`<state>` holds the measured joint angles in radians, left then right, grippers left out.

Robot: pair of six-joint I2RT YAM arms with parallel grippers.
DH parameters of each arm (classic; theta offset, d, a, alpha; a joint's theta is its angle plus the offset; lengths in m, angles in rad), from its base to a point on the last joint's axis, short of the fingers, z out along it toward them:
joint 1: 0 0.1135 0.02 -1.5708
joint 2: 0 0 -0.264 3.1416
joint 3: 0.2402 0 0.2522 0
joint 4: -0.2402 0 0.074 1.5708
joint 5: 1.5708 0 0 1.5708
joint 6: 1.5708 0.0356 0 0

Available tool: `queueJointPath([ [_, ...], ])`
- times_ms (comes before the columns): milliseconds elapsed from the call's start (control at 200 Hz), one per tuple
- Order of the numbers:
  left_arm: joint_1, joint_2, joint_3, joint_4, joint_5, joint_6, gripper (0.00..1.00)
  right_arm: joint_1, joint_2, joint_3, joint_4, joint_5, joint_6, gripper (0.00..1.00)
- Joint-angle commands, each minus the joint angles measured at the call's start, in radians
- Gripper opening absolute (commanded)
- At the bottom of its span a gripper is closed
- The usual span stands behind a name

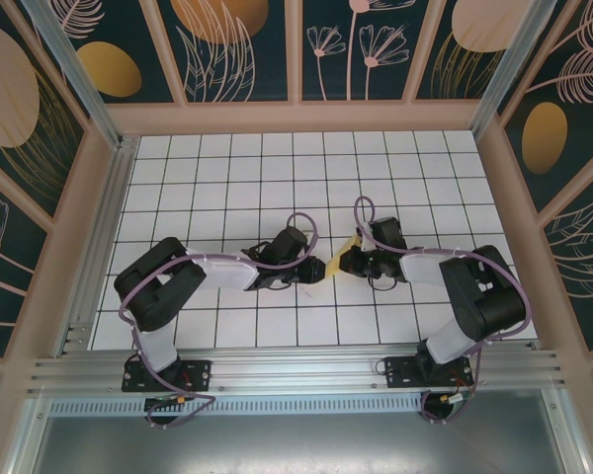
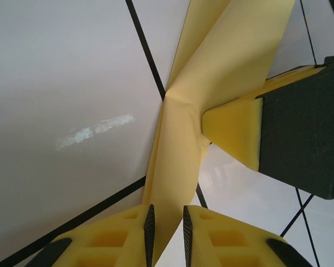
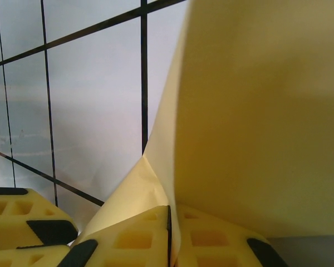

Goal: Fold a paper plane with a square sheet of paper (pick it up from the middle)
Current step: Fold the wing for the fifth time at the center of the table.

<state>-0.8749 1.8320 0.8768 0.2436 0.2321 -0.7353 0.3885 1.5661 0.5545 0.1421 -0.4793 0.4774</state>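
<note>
The square sheet of paper is pale yellow, folded and creased, and held up off the tiles between the two grippers at the table's middle. In the left wrist view a narrow folded strip of it runs down between the pads of my left gripper. Those pads stand slightly apart, with white tile showing in the gap. My right gripper is shut on a lower corner of the paper, which rises as a broad flap. One right finger presses the paper from the side. In the top view the left gripper faces the right gripper.
The floor is white tiles with black lines, walled by a wooden frame. A metal rail runs along the near edge by the arm bases. A left finger sits low, close beside the right gripper.
</note>
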Motion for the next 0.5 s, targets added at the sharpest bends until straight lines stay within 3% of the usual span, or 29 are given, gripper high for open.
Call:
queueJointPath([
  [0,0.005,0.029,-0.004,0.016,0.022,-0.006,0.22,-0.008,0.023,0.008,-0.023,0.002,0.005,0.13],
  [270,0.004,0.035,0.005,-0.034,-0.005,0.002,0.19,-0.046,0.006,-0.002,0.039,-0.086,0.09,0.3],
  [495,-0.01,0.041,0.024,-0.061,-0.037,-0.006,0.19,-0.065,-0.008,0.016,0.065,-0.108,0.116,0.29],
])
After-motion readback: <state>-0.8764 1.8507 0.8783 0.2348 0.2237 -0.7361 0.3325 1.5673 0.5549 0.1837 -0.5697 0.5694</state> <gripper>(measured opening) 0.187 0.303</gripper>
